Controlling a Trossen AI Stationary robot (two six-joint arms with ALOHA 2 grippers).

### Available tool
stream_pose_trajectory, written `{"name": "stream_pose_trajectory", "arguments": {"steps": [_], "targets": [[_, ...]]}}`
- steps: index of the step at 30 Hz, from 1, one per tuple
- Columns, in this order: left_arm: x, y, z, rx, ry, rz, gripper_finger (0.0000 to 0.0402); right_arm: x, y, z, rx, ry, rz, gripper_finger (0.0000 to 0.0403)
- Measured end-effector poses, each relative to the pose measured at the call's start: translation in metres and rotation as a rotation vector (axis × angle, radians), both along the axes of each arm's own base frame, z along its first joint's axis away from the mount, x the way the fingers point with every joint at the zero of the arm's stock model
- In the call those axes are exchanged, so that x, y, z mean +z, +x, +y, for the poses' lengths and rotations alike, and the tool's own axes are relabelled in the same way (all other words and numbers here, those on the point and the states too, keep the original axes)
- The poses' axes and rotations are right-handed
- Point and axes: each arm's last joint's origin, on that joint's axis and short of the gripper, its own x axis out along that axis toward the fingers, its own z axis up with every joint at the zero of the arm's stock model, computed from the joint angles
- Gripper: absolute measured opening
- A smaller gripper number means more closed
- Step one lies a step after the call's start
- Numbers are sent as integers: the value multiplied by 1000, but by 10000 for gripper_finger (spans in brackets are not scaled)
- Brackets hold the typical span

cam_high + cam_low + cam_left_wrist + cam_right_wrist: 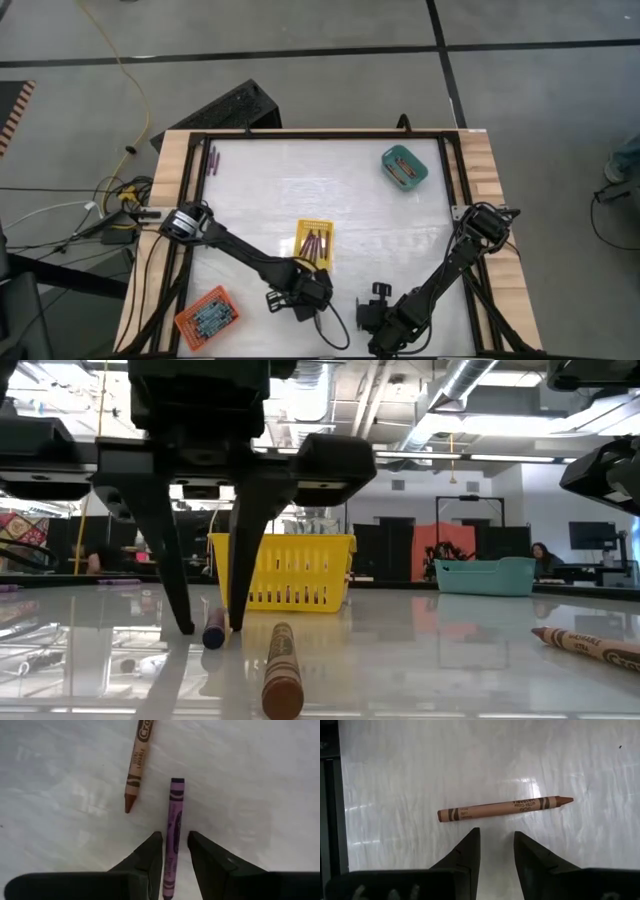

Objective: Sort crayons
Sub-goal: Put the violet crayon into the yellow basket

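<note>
Tabletop [60, 780]: purple crayon [174, 820] between left pincer [173, 842] fingers.

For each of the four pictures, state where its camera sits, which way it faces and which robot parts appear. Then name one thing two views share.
High: overhead, straight down on the table; both arms show.
Low: at tabletop height, looking level across to the yellow tray; left gripper in front.
Left wrist: on the left arm, looking down; its fingers straddle the purple crayon.
Right wrist: on the right arm, looking down; its fingers near a brown crayon.
Shared: purple crayon, low and left wrist.
</note>
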Motion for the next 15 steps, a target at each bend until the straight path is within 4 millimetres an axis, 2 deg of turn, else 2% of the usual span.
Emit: {"name": "stream_pose_trajectory", "arguments": {"steps": [4,10,15], "targets": [[-4,-3,2,25,6,8,78,0,0,0,-1,1,-1,116],[-5,-4,-1,9,9,7,11,0,2,-2,-6,-2,0,116],[-5,-6,-4,-16,44,3,5,0,2,-2,-6,-1,0,116]]}}
